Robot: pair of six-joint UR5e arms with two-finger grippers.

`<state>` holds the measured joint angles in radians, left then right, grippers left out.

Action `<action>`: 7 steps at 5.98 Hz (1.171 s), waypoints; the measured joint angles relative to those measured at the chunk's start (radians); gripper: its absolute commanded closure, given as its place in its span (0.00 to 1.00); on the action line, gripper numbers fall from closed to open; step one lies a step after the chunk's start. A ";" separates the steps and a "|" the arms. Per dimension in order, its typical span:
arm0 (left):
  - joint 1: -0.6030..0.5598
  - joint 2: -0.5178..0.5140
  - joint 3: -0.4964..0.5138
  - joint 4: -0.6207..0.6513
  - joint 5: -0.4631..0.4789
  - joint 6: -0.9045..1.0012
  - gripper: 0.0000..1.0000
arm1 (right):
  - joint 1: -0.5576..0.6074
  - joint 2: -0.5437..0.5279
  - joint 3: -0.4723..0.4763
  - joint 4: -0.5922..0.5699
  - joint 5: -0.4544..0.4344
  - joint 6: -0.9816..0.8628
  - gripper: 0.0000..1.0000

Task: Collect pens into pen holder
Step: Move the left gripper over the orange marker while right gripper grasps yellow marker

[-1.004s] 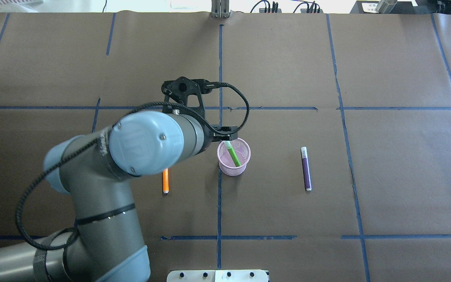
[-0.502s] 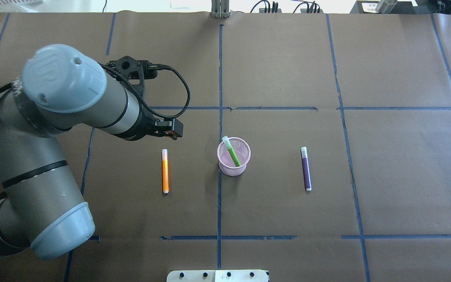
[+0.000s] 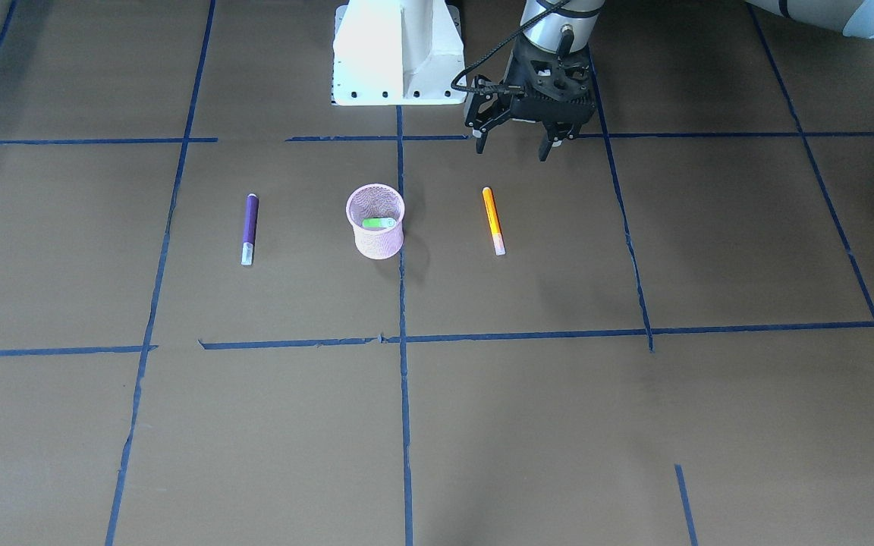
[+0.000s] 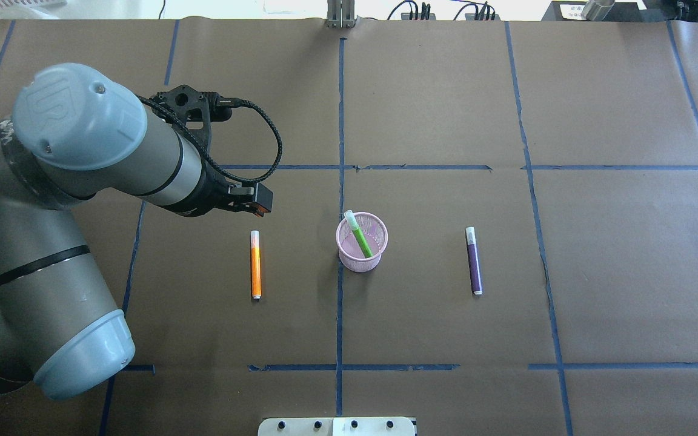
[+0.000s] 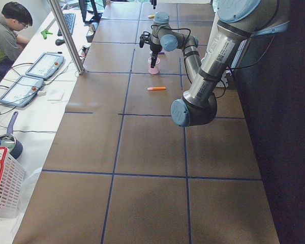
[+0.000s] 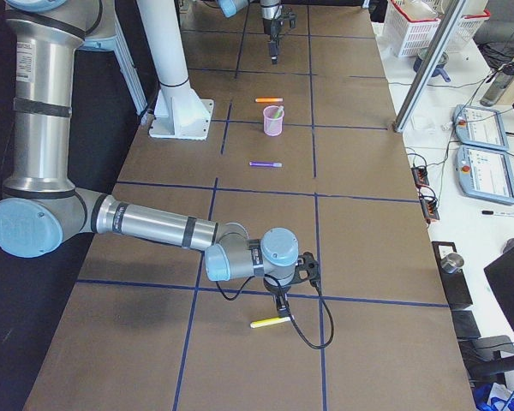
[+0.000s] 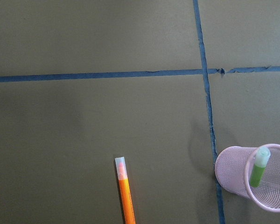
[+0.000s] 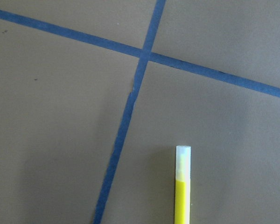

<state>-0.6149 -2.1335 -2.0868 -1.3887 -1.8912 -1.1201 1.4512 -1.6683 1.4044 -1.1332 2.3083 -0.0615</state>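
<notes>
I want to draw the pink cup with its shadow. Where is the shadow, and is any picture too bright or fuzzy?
Left wrist view: a faint, soft shadow lies just left of the pen holder; all looks sharp. Front-facing view: the white robot base glares almost blank. Overhead view: the top strip is washed out white.

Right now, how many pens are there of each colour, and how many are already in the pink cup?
green pen: 1, standing in the pen holder
orange pen: 1, lying loose
purple pen: 1, lying loose
yellow pen: 1, lying loose, far from the others
Total: 4 pens, 1 in the holder, 3 still out.
</notes>
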 measured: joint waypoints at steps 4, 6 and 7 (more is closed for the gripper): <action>0.001 0.002 0.001 -0.006 0.000 -0.004 0.07 | -0.051 0.100 -0.236 0.129 -0.024 0.002 0.16; 0.003 0.004 0.001 -0.007 0.000 -0.005 0.07 | -0.063 0.101 -0.245 0.129 -0.031 -0.002 0.31; 0.004 0.006 0.000 -0.007 0.000 -0.006 0.06 | -0.066 0.101 -0.253 0.129 -0.032 -0.004 0.37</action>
<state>-0.6112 -2.1278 -2.0870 -1.3958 -1.8914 -1.1264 1.3854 -1.5672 1.1515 -1.0044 2.2767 -0.0650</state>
